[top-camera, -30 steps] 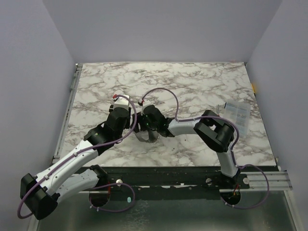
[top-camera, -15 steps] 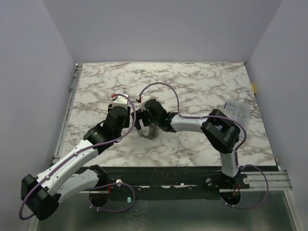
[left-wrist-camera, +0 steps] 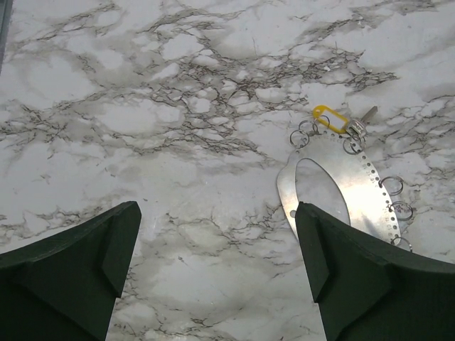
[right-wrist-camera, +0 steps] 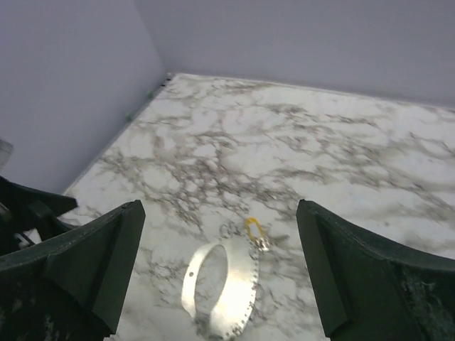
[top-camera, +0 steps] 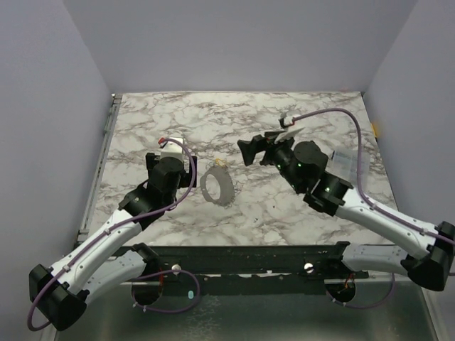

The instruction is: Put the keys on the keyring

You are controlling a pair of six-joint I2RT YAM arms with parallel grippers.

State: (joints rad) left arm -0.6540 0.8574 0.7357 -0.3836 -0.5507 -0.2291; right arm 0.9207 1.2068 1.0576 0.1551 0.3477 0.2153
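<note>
A flat grey metal disc (top-camera: 217, 187) with an oval hole lies on the marble table (top-camera: 284, 213) between my two arms. Several thin silvery wire keyrings (left-wrist-camera: 390, 185) hang along its rim. A small silvery key (left-wrist-camera: 365, 118) with a yellow tag (left-wrist-camera: 328, 118) lies at the disc's far edge. My left gripper (left-wrist-camera: 217, 213) is open and empty, just left of the disc (left-wrist-camera: 355, 186). My right gripper (right-wrist-camera: 220, 209) hovers open and empty, high and to the right, looking down at the disc (right-wrist-camera: 238, 284) and tag (right-wrist-camera: 252, 227).
A clear plastic bag (top-camera: 351, 168) lies near the table's right edge. Lilac walls close in the table on the left, back and right. A metal rail (top-camera: 99, 170) runs along the left edge.
Both grippers have let go and opened wide. The right arm swung up and away to the right, the left drew back a little, and the disc now lies flat on the table.
</note>
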